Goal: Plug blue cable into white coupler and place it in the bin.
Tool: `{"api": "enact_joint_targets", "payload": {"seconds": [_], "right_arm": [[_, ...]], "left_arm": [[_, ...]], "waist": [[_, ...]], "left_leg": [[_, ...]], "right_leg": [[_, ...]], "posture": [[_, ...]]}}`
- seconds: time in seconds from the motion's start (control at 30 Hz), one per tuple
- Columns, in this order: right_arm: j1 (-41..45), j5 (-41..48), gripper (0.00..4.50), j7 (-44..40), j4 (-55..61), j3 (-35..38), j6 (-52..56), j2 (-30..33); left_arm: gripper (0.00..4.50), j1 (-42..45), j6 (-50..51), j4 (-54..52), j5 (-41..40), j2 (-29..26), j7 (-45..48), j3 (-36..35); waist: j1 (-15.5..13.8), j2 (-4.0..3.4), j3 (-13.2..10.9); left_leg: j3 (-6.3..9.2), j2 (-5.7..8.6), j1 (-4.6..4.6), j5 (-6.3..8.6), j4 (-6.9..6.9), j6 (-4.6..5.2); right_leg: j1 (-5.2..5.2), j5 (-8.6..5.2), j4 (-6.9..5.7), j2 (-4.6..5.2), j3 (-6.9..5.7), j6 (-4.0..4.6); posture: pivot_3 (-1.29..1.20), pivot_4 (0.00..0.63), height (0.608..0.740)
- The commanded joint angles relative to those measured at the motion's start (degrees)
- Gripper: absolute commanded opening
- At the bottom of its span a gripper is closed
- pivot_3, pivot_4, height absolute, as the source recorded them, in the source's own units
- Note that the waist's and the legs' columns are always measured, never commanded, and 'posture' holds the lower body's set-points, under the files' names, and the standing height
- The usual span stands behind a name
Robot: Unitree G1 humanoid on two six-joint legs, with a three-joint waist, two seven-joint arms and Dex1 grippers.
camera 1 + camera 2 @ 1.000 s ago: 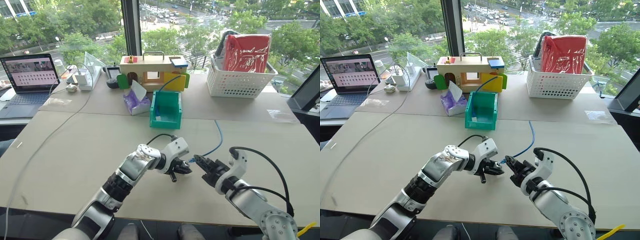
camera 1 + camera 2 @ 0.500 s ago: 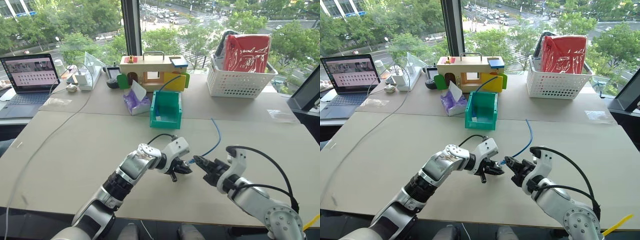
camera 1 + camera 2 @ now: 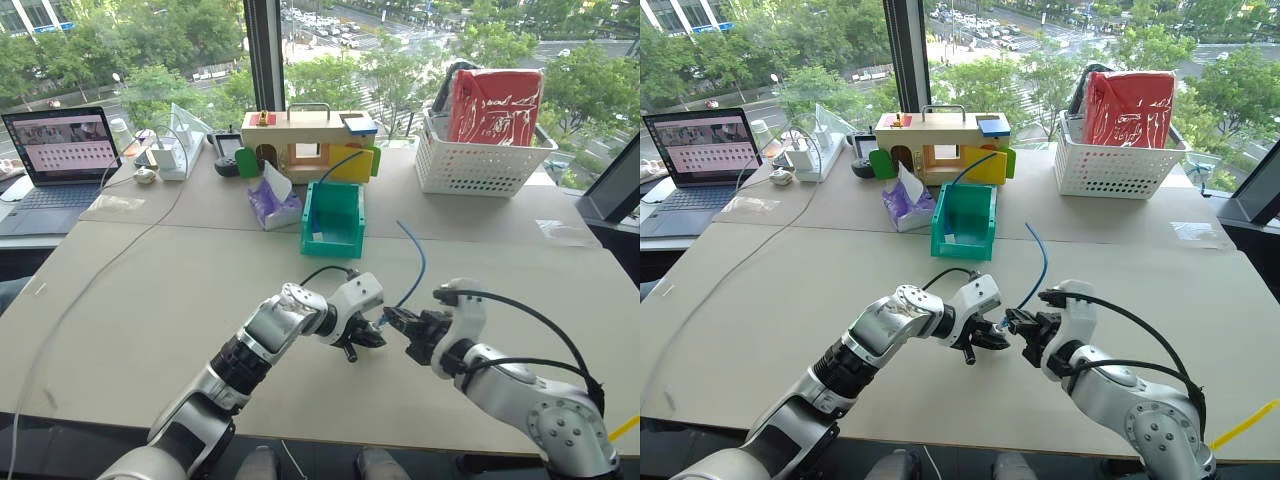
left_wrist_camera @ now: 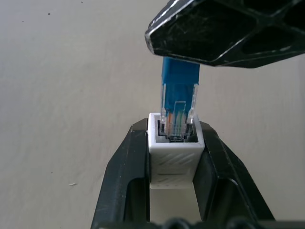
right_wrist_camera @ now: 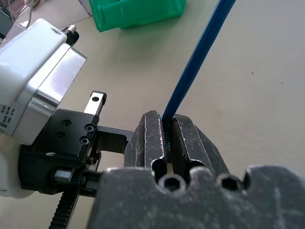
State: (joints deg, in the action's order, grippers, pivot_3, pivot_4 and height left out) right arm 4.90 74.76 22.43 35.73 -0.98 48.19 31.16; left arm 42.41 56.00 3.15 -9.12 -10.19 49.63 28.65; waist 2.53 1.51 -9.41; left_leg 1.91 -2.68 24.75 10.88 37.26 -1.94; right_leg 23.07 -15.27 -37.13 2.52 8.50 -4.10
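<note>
My left gripper (image 3: 368,337) is shut on the white coupler (image 4: 174,150), a small boxy block with its socket facing out. The clear plug of the blue cable (image 4: 179,90) sits partly inside that socket. My right gripper (image 3: 396,322) is shut on the blue cable (image 5: 200,57) just behind the plug, tip to tip with the left one, above the table's near middle. The cable's free length (image 3: 414,262) arcs up and away in the air. The teal-green bin (image 3: 357,215) stands farther back at the centre, with a small white item inside.
Left of the bin is a purple tissue pack (image 3: 272,205), and behind the bin a wooden toy house (image 3: 305,140). A white lattice basket (image 3: 480,165) with a red bag stands back right. A laptop (image 3: 60,150) sits back left, and a long whitish cord (image 3: 100,270) runs down the table's left side.
My right wrist has rolled and edged toward the left gripper. The cable's free end has swung up off the table and leftward. The left gripper has stayed in place.
</note>
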Motion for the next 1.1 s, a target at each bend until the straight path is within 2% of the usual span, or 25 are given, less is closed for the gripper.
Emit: {"api": "enact_joint_targets", "payload": {"seconds": [0.03, 0.27, 0.43, 0.73, 1.1], "right_arm": [[-0.47, -1.7, 0.0, -0.49, 1.82, -3.21, 3.3, 0.19], [-1.36, -3.07, 0.0, -0.34, 2.85, -3.39, 4.15, -1.43], [-5.22, 2.18, 0.0, -2.01, 2.43, -1.77, 4.01, -2.98], [-6.21, 5.86, 0.0, -3.52, -1.35, -1.36, 5.32, -3.78], [-6.09, 2.27, 0.0, -9.9, -4.59, -1.54, 7.39, -0.14]], "left_arm": [[0.7, 1.78, -0.12, -0.91, -1.81, 1.24, 1.69, 1.17], [0.7, 2.89, -0.89, 1.57, -1.56, 2.26, 1.35, 0.62], [0.7, 2.39, -0.82, 1.36, -1.71, 2.91, 1.33, 0.8], [0.7, 1.49, -0.03, 0.5, -2.02, 4.05, 0.34, 0.4], [0.7, 0.48, 0.21, -0.74, -2.19, 3.81, -0.98, -0.62]], "waist": [[-0.01, 0.0, 0.0], [-0.07, 0.01, 0.0], [-0.25, 0.03, 0.03], [-0.24, 0.06, 0.09], [-0.2, 0.09, 0.32]], "left_leg": [[0.0, 0.0, 0.0, 0.0, 0.0, 0.0], [0.0, 0.0, 0.0, 0.0, 0.0, 0.0], [0.0, 0.01, -0.01, 0.0, 0.0, 0.0], [0.0, 0.0, -0.06, 0.0, 0.0, 0.0], [0.01, -0.01, -0.58, 0.06, -0.06, 0.08]], "right_leg": [[0.0, 0.0, 0.0, 0.0, 0.0, 0.0], [-0.01, 0.0, 0.01, 0.0, 0.0, 0.0], [-0.04, 0.0, 0.02, 0.01, 0.0, 0.0], [-0.09, 0.0, 0.03, 0.01, -0.01, -0.01], [-0.71, -0.27, 0.23, 0.01, -0.04, -0.34]], "posture": [[0.0, 0.15, 0.71], [0.0, 0.15, 0.71], [0.0, 0.15, 0.71], [0.0, 0.15, 0.71], [0.0, 0.15, 0.71]]}}
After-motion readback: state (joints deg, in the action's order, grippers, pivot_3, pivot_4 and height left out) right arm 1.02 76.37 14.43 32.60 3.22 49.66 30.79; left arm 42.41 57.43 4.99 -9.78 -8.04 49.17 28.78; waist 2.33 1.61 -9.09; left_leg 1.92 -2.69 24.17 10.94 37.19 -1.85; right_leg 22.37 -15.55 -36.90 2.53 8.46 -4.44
